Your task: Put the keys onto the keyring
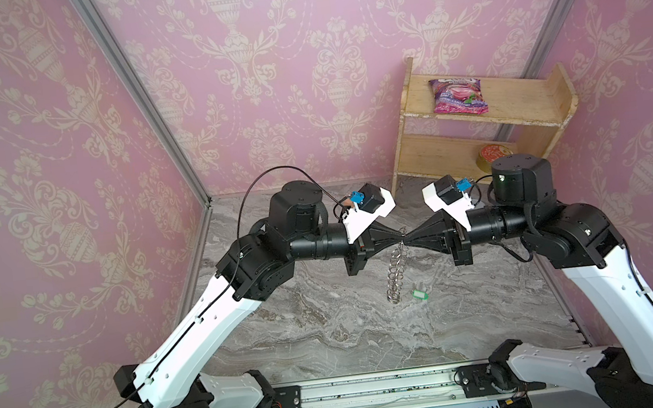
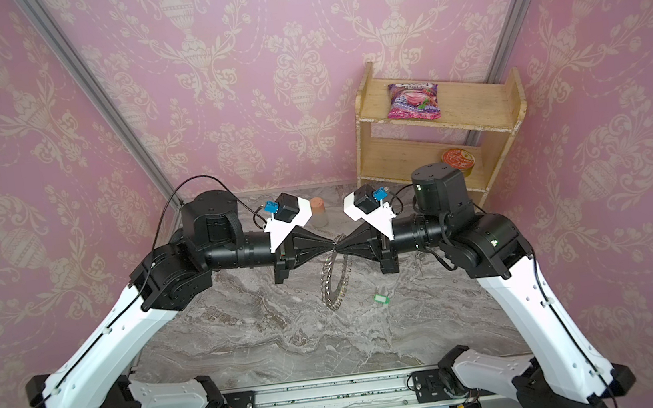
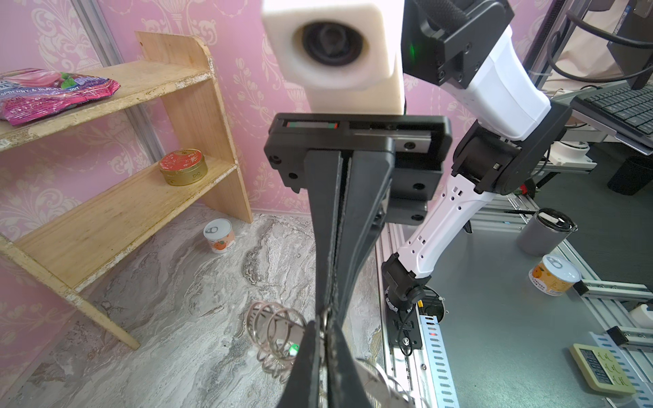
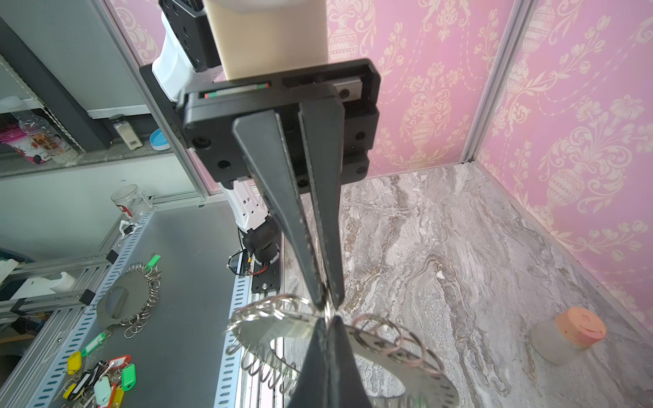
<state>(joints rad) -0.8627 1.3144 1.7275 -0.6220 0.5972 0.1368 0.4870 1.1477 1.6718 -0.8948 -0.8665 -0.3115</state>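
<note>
The keyring, a grey metal disc fringed with silver wire rings, hangs upright above the marble table in both top views, edge-on. My left gripper and right gripper meet tip to tip at its top. In the left wrist view my left gripper is shut on a wire ring at the disc's rim. My right gripper is shut on the same spot of the keyring. One green key with a white face lies on the table just right of the hanging disc.
A wooden shelf stands at the back right with a pink snack bag and a red-lidded tin. A small orange-lidded jar stands at the back. A small can sits by the shelf's foot. Outside the enclosure lies another ring disc.
</note>
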